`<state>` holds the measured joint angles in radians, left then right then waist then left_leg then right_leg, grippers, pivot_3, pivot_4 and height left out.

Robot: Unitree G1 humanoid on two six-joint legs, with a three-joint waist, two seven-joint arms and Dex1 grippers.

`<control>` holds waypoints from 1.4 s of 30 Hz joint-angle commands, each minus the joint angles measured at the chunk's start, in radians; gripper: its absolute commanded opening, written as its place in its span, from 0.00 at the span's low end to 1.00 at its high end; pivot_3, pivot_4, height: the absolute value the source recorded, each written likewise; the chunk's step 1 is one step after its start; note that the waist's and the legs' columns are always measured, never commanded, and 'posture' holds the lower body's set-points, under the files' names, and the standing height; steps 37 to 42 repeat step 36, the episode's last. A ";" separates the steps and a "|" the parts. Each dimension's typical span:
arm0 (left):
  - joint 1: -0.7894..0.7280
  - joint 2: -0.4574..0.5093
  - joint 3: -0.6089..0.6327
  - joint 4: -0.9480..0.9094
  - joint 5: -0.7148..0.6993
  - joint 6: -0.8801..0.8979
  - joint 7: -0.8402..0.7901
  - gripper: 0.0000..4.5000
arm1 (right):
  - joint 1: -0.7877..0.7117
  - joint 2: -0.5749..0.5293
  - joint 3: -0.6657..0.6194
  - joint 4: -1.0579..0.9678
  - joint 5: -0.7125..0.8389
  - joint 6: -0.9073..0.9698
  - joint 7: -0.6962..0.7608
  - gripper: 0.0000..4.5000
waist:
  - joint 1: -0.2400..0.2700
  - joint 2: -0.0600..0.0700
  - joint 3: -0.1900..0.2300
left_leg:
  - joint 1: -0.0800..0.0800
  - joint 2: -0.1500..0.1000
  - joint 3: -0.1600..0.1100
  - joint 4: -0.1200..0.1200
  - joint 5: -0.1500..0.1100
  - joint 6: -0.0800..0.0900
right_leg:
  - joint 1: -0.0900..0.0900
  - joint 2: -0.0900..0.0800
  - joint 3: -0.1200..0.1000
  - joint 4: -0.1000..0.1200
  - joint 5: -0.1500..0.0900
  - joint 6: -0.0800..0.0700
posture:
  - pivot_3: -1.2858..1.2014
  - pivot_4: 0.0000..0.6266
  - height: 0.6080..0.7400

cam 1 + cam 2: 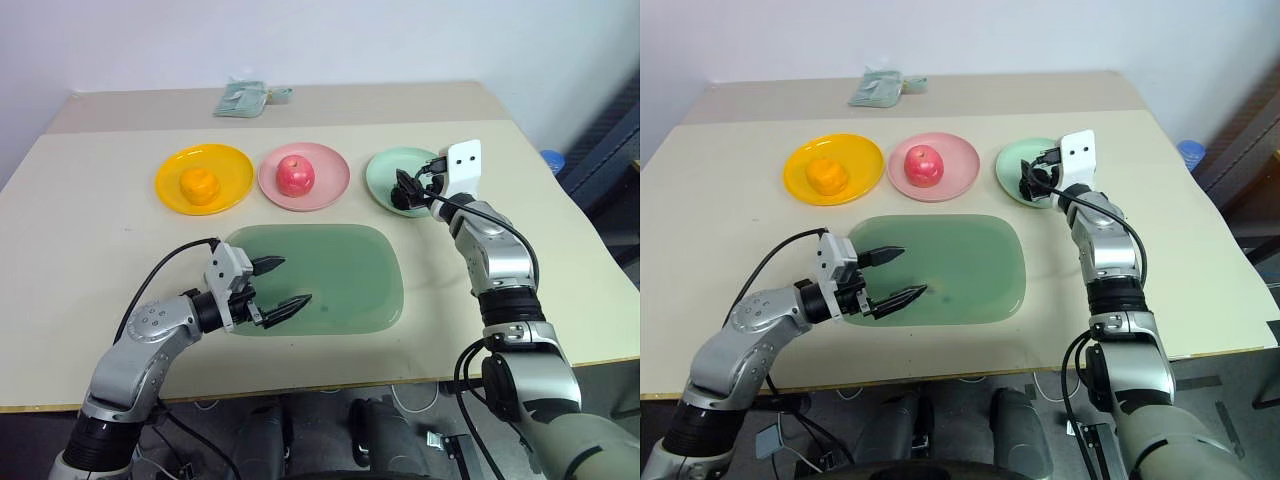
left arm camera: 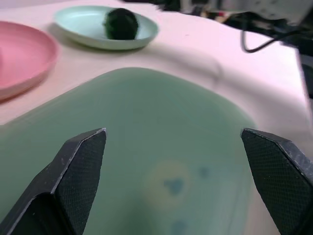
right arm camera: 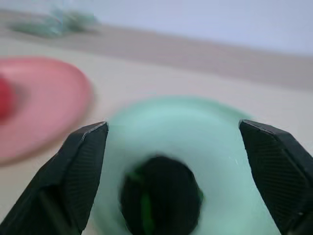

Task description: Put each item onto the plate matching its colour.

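Dark green-and-black ball [image 3: 160, 200] lying on mint green plate [image 1: 385, 172], right gripper [image 3: 173, 176] fingers spread apart around it, left gripper [image 1: 280, 283] fingers released over green mat [image 1: 350, 280], apple [image 1: 295, 175] on pink plate [image 1: 330, 185], orange [image 1: 199, 186] on yellow plate [image 1: 230, 165]

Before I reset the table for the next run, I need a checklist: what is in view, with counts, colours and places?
Plates: three in a row; yellow, pink, mint.
Orange: one, on yellow plate.
Apple: one, red, on pink plate.
Ball: one, dark green, on mint plate.
Mat: one, translucent green, nearer than the plates.
Bundle: one, pale green, far edge.
Table: one, beige.
Left end effector: open, over mat.
Right end effector: open, over ball.
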<state>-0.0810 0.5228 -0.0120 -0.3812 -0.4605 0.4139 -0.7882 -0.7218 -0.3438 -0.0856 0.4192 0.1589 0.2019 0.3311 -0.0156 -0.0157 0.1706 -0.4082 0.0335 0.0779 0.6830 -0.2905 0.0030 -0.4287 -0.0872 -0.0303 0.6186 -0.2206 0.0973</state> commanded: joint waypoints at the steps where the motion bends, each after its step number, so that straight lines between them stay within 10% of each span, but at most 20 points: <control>1: 0.005 0.006 0.117 0.025 0.028 -0.057 0.076 1.00 | 0.117 -0.063 0.018 -0.250 0.087 -0.015 0.208 0.99 | 0.005 0.000 0.000 | 0.000 0.000 0.000 0.000 0.000 0.000 | 0.000 0.000 0.000 0.000 0.000 0.000 | 0.52 0.24 1.00; 12: 0.153 0.100 0.361 0.067 -0.010 -0.059 0.080 1.00 | 0.494 -0.320 -0.071 -0.598 0.308 0.166 0.531 0.99 | 0.002 0.000 0.000 | 0.001 0.001 -0.001 0.000 -0.001 0.001 | 0.000 -0.001 0.000 -0.001 -0.002 -0.004 | 0.52 0.24 1.00; 42: 0.270 0.069 0.387 -0.066 -0.046 0.020 0.155 1.00 | 0.454 -0.312 -0.037 -0.560 0.304 0.217 0.564 0.99 | 0.005 0.000 0.000 | 0.001 0.001 -0.001 0.000 -0.001 0.001 | 0.000 -0.001 0.000 -0.002 -0.002 -0.004 | 0.52 0.24 1.00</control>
